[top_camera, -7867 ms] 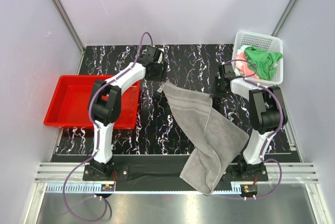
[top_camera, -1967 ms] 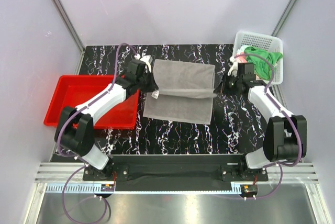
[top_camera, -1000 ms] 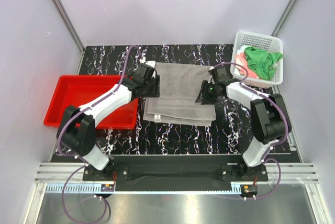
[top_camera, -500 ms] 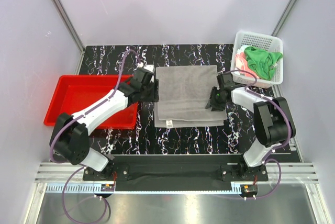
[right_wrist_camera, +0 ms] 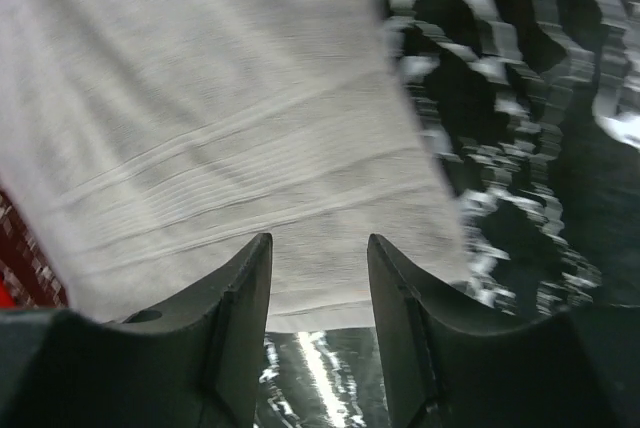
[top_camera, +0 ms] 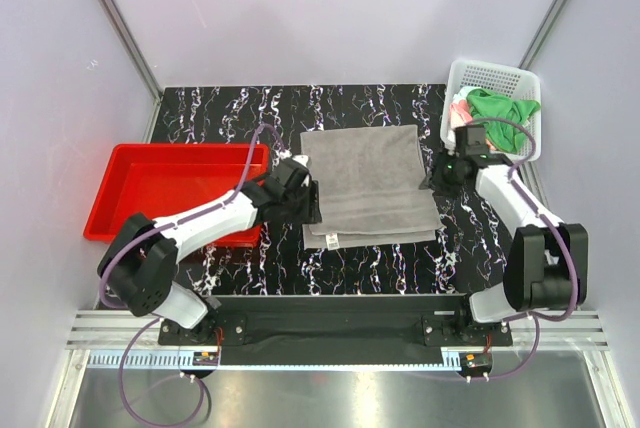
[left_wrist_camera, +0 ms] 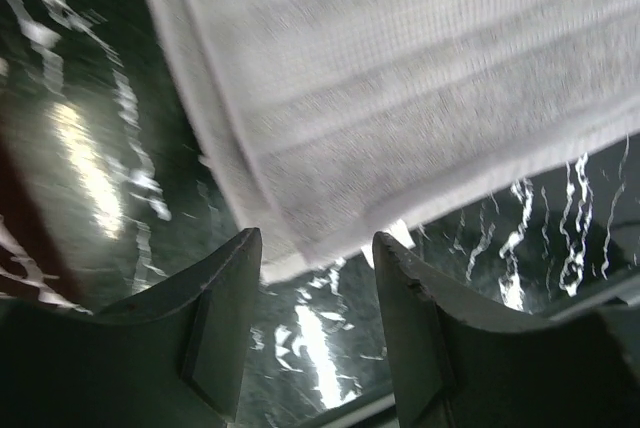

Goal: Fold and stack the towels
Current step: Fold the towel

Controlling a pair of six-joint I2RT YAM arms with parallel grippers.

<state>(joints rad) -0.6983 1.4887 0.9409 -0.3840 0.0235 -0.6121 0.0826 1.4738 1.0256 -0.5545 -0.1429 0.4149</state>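
The grey towel (top_camera: 368, 186) lies folded and flat in the middle of the table, its white tag at the near left corner. My left gripper (top_camera: 311, 204) is at the towel's left edge near that corner. In the left wrist view it (left_wrist_camera: 315, 248) is open, and the towel (left_wrist_camera: 400, 78) lies just beyond the fingertips. My right gripper (top_camera: 433, 178) is at the towel's right edge. It (right_wrist_camera: 318, 248) is open too, with the towel's hem (right_wrist_camera: 230, 128) ahead of the fingers. A bright green towel (top_camera: 500, 113) and a salmon-pink towel (top_camera: 460, 111) lie crumpled in the basket.
The white perforated basket (top_camera: 495, 70) stands at the back right, close behind my right arm. A red tray (top_camera: 160, 193) sits at the left, with my left arm reaching across its near right corner. Black marbled tabletop (top_camera: 360, 268) lies in front of the towel.
The grey towel has flattened out and slid a little to the right. My left gripper moved nearer along the left edge. My right gripper drew back to the right edge and opened wider.
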